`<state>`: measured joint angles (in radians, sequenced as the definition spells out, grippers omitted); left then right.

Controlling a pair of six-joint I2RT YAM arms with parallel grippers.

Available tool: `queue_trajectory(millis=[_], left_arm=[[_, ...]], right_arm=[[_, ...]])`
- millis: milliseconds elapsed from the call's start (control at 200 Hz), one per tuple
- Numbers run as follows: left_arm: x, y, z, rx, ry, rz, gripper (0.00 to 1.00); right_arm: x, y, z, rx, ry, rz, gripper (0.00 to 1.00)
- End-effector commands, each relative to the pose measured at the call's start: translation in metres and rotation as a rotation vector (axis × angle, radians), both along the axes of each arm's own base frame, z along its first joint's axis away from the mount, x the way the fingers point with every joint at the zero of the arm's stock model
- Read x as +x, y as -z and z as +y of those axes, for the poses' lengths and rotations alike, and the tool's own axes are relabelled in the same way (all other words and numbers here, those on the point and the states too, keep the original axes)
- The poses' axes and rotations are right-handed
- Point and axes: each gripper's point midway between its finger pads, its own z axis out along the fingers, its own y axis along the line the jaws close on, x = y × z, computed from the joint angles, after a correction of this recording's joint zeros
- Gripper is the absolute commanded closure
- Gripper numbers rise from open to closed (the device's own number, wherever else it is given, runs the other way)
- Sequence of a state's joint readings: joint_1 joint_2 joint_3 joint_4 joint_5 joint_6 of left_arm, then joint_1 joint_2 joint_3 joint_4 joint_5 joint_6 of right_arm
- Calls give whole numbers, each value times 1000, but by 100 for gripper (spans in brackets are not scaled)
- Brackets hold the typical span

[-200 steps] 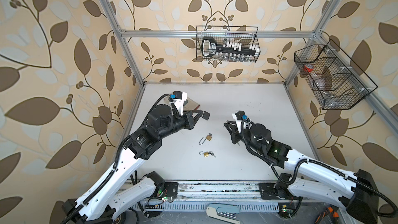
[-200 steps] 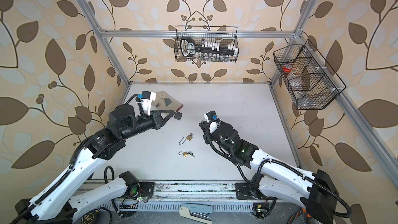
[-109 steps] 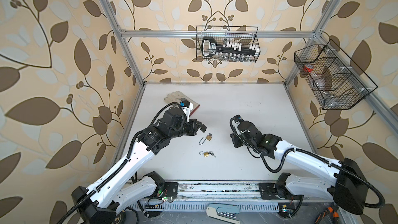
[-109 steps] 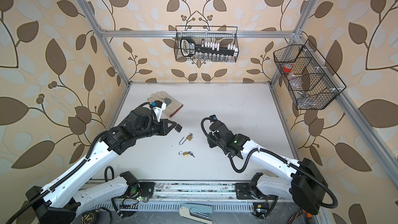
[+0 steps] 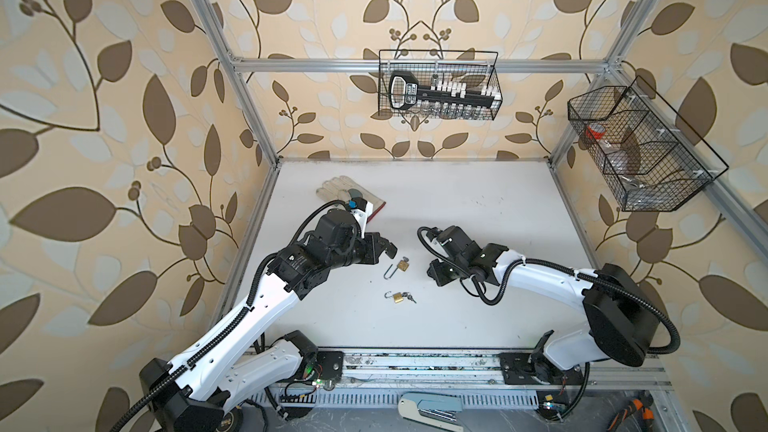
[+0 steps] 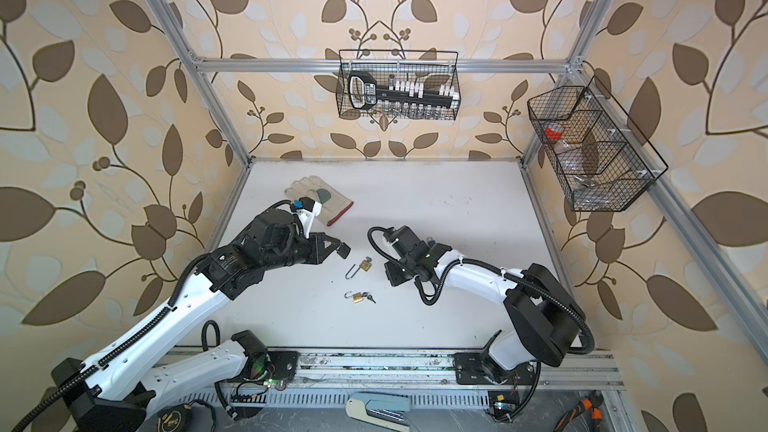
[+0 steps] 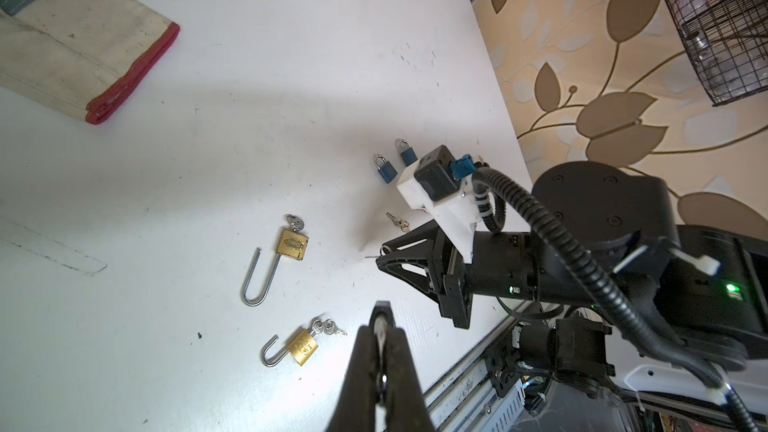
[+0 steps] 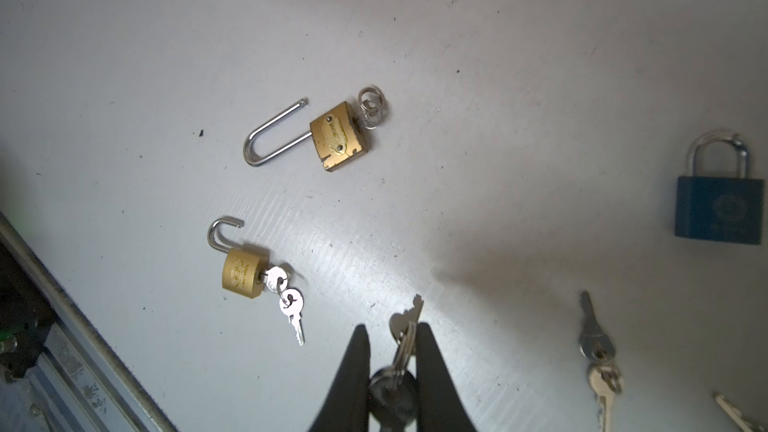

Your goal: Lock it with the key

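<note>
Black right pincer [image 8: 392,326]: clamped on a key bunch [image 8: 405,332], with one blade poking out past the tips. A second ago you had this arm raised; it has now come down low over the tabletop [image 5: 478,209].
Left pincer [image 7: 380,317]: closed on the shackle of a dark padlock. It has also dropped and swung inward, and it now hangs near the long-shackle padlock.
Long-shackle padlock [image 8: 338,137]: brass, lying flat between your two pincers. Its shackle is swung out and its own key sits in the cylinder. It has not shifted in the last second.
Small padlock [image 8: 243,272]: brass, nearer the front rail. Its shackle is out and a key is in the body, with a spare on the ring. It has not moved either.
Blue padlocks [image 7: 384,168]: two lie beside your right arm, and their shackles look seated.
Loose keys [image 8: 596,342]: these lie close to the blue padlocks.
Glove [image 5: 349,197]: at the far left of the tabletop, and more exposed now that the left arm has lowered.
Meaning for the task: your approach looks finished, but nothing is locked yet, since both brass shackles stand out. I cannot tell which lock the held key fits.
</note>
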<state>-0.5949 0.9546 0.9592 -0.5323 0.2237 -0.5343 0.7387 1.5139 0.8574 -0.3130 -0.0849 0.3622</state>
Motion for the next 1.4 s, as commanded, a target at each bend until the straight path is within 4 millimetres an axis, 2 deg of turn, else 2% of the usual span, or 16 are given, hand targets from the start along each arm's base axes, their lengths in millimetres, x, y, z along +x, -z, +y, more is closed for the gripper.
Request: queue_trajectory(millis=[0, 115, 335, 635, 800, 1075, 1240, 1395], left_arm=[[-1, -7, 3, -16, -11, -33, 100], [-2, -9, 4, -16, -10, -32, 100], [-2, -10, 7, -6, -20, -42, 100], [-3, -10, 3, -21, -6, -28, 100], [-4, -11, 4, -19, -8, -32, 100], [-5, -12, 5, -23, -7, -33, 100], [-4, -10, 6, -19, -15, -31, 100], [-2, -14, 5, -44, -31, -42, 100]], right_arm=[[5, 15, -7, -43, 26, 54, 100], [4, 27, -16, -100, 40, 72, 100], [6, 31, -30, -147, 92, 47, 100], [25, 31, -26, -146, 122, 18, 100], [23, 38, -22, -150, 105, 43, 100], [24, 36, -25, -156, 112, 34, 82], [24, 18, -29, -139, 121, -17, 69], [25, -12, -32, -87, 118, -104, 58]])
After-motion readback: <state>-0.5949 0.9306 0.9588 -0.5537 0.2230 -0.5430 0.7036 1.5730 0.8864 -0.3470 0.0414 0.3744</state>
